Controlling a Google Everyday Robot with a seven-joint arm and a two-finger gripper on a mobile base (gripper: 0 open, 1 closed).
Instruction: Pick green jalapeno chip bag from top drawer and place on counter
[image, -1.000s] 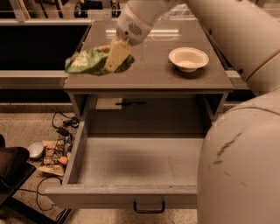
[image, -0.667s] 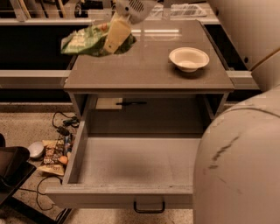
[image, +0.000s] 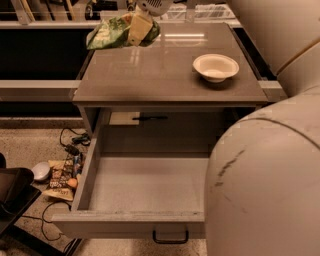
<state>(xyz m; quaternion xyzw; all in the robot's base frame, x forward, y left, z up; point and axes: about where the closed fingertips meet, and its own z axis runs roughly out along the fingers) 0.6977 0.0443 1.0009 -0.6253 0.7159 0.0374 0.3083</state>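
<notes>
Grip looks firm: the pale two-finger gripper (image: 138, 30) pinches the crinkly light-green foil chip bag (image: 111, 36) above the far left corner of the glossy grey-brown counter (image: 150, 70), probably to lower it there. The wide grey top drawer (image: 145, 185) stands open below the counter's front.

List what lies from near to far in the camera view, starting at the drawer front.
handle → drawer → front of the counter → bowl → chip bag, held by the gripper at the counter's far left corner.
</notes>
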